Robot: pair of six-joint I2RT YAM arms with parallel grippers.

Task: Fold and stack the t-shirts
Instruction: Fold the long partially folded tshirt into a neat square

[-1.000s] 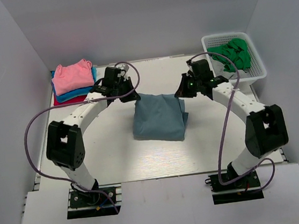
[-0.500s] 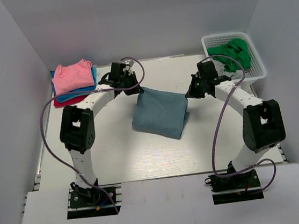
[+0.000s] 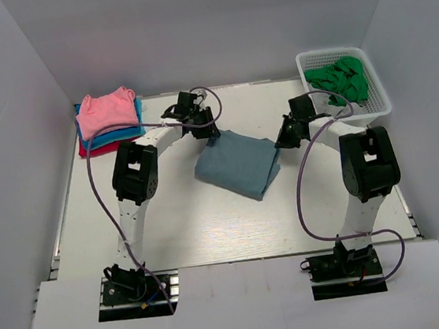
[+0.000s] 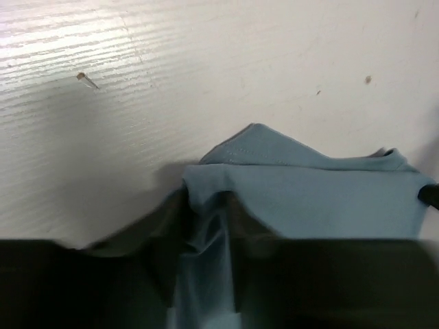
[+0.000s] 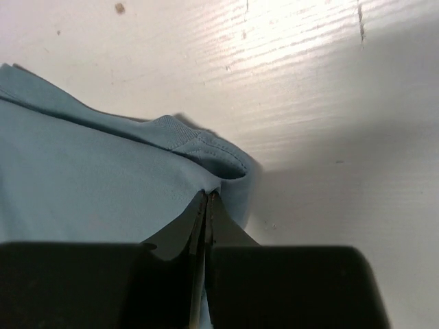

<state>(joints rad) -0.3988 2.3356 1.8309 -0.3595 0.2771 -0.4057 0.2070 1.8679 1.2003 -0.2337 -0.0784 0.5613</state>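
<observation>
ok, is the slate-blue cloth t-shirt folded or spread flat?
Folded: the slate-blue cloth t-shirt lies as a compact rectangle, with layered edges visible in both wrist views.

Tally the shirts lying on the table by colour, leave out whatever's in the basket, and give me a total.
slate-blue shirt: 1
pink shirt: 1
bright blue shirt: 1
red shirt: 1
total: 4
</observation>
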